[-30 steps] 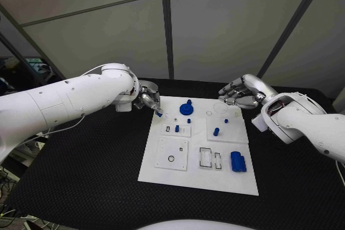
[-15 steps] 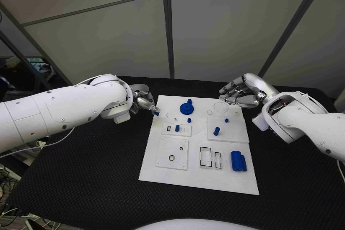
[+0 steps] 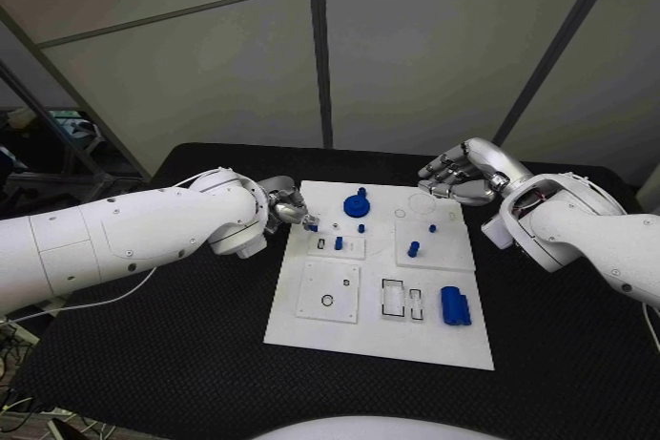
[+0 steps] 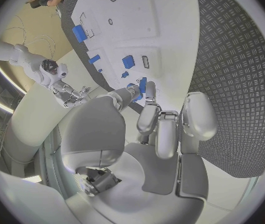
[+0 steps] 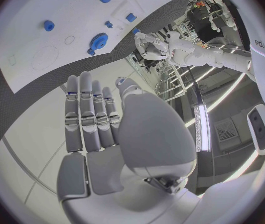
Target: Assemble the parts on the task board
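My left hand [image 3: 285, 209] pinches a small blue plastic peg [image 4: 142, 86] at the white task board's [image 3: 371, 340] 10 o'clock corner; right hand [image 3: 454, 178] w/ fingers curled in, holding nothing.

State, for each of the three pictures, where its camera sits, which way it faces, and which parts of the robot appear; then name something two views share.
Head view: on the robot's head, looking down at the white rectangular task board; both white arms enter.
Left wrist view: behind the left hand, facing the board; fingers pinch a small blue part.
Right wrist view: behind the right hand, facing the board's far end.
Shared: the round blue gear-like part.
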Motion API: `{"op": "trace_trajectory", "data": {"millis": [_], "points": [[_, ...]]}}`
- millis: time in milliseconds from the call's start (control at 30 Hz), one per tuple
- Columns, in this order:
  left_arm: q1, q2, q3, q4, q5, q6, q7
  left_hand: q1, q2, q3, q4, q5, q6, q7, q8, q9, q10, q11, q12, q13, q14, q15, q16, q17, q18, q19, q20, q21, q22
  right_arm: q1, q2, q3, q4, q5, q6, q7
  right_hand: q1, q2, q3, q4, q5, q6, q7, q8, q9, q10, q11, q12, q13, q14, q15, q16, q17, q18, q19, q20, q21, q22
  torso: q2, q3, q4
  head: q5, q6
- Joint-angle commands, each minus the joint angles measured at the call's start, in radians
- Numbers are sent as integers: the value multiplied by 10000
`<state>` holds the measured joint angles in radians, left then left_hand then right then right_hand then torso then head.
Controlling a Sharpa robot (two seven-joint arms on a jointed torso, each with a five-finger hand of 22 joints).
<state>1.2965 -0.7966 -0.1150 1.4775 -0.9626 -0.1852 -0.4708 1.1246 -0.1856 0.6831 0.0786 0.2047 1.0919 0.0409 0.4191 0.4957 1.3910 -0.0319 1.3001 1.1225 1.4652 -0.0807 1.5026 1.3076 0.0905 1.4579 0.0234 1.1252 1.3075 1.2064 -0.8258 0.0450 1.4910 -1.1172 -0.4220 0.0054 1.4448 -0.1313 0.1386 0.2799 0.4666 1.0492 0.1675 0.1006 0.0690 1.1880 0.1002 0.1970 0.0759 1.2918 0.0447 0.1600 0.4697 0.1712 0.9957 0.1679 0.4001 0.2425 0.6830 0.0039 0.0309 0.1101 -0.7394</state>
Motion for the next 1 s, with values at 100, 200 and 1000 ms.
{"op": "trace_trajectory", "data": {"millis": [100,200,1000], "points": [[-27,121,-1,56,78,-283,-159,-4,-47,1659,-1573,30,75,-28,70,169,154,-49,13,6,732,-76,35,1352,-97,80,-2,10,1571,19,12,6,21,20,-41,42,17,-99,66,13,42,5,73,-63,-14,8,51,-35,-10,21,38,-60,-8,106,39,26,-59,-10,18,-4,-12,-35,-31],[-38,216,-2,27,11,-102,-207,-5,-48,1660,-1573,31,75,-28,71,170,154,-49,12,5,732,-77,34,1351,-96,80,-2,9,1570,19,20,6,19,21,-36,46,17,-99,66,13,42,5,73,-63,-14,8,51,-35,-10,21,38,-60,-8,106,39,26,-59,-10,19,-4,-7,-51,-50],[-45,618,1,-394,-679,1739,-643,2,-93,1687,-1609,85,66,-27,81,185,166,-52,13,19,731,-83,30,1347,-102,91,-9,45,1577,18,57,6,-7,37,-16,68,8,-105,68,17,45,0,79,-73,-14,3,57,-46,-25,20,43,-91,-23,106,37,35,-88,-29,9,0,0,-107,-183]]}}
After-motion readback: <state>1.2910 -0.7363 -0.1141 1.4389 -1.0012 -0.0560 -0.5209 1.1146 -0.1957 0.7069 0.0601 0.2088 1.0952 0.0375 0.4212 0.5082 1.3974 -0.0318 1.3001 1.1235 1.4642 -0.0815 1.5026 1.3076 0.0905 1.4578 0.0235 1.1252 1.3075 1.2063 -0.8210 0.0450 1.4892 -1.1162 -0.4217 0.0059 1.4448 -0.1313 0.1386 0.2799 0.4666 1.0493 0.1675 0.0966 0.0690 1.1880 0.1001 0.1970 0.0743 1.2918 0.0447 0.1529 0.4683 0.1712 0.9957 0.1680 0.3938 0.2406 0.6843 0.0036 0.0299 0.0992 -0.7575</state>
